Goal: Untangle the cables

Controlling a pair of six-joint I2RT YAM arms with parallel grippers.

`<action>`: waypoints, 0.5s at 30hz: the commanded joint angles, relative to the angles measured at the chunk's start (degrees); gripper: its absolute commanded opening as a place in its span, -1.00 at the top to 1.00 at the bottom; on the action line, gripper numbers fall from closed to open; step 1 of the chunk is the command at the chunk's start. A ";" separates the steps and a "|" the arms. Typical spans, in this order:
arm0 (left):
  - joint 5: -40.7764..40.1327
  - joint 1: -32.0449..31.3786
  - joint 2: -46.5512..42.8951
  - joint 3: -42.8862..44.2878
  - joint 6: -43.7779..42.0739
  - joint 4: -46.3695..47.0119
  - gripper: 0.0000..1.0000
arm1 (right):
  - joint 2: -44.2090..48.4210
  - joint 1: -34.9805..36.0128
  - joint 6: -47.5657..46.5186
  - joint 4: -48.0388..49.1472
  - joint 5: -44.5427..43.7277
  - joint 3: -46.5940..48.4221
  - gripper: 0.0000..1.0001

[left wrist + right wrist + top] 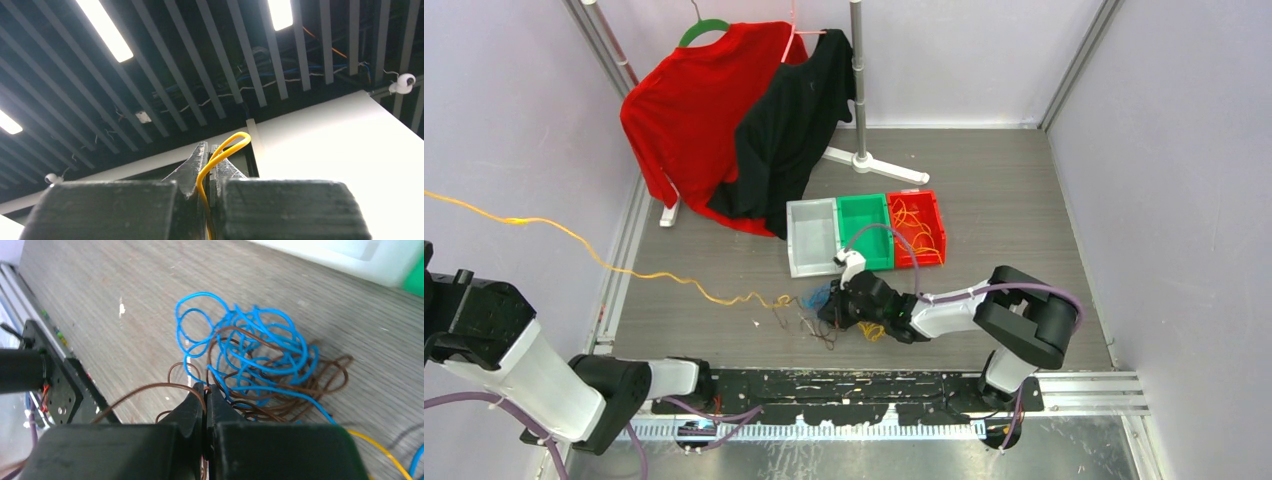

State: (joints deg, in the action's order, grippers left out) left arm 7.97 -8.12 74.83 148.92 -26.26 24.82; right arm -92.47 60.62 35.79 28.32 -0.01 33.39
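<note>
Your grey wood-grain tabletop (1004,190) carries everything here. At its far side a red long-sleeved top (686,110) and a black top (796,120) hang side by side from a rack.

Your left arm (514,370) is raised at the left edge of the top view. Your right arm (944,315) stretches low across the tabletop toward the middle.

Beyond the right arm sit three plastic bins in a touching row: a white bin (812,236), a green bin (864,230) and a red bin (933,215), the red one with loose yellow loops inside.

A long thin yellow-orange wire (624,268) runs through the air from the left edge down to the tangle. That tangle lies on the tabletop just in front of the white bin: a looped blue wire (250,345) laced through a dark brown wire (310,385).

The left arm's jaws point at the ceiling and are pressed shut, their black fingers (192,167) pinching a bend of the yellow-orange wire. The right arm's jaws are shut too, fingers (192,405) nipping a strand of the dark brown wire at the tangle's near edge.
</note>
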 commanded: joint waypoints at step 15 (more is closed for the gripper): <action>2.10 -4.20 3.81 10.51 -14.75 2.17 1.00 | -4.28 -12.37 30.12 22.60 -6.00 -17.16 0.97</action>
State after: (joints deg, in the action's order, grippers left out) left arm 8.82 -9.76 78.54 158.47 -34.76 27.05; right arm -92.20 50.06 57.71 43.66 -3.97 19.27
